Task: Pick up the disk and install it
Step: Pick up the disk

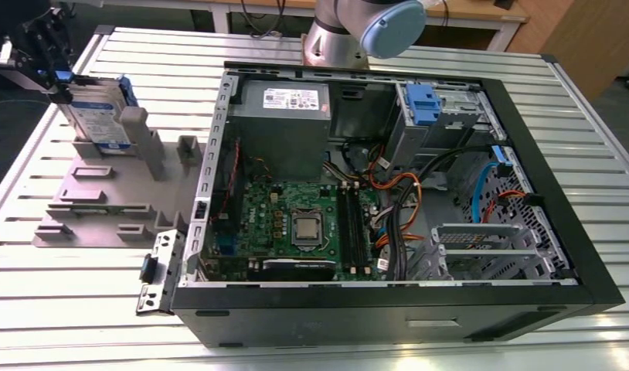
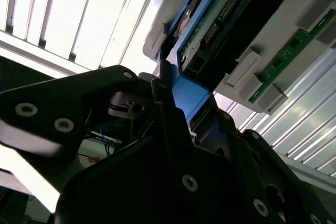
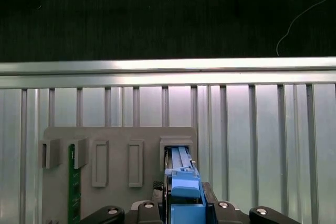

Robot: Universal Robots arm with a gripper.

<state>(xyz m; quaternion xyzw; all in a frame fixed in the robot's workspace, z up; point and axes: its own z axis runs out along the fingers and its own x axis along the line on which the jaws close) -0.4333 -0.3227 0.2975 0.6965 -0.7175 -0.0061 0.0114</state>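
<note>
One disk [image 1: 96, 116] upright in grey holder [image 1: 98, 202]; one tool [image 1: 59, 80] clamped on its top.

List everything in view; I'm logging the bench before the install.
disk: one, silver with blue frame, upright in the fixture
fixture: one, grey, on the table, exterior view's left
memory stick: one, green, in the fixture
case: one, black, open, beside the fixture
table: one, silver, slatted, under everything
arm: one, grey, beyond the case
gripper: one, black, shut on the disk's blue frame
</note>
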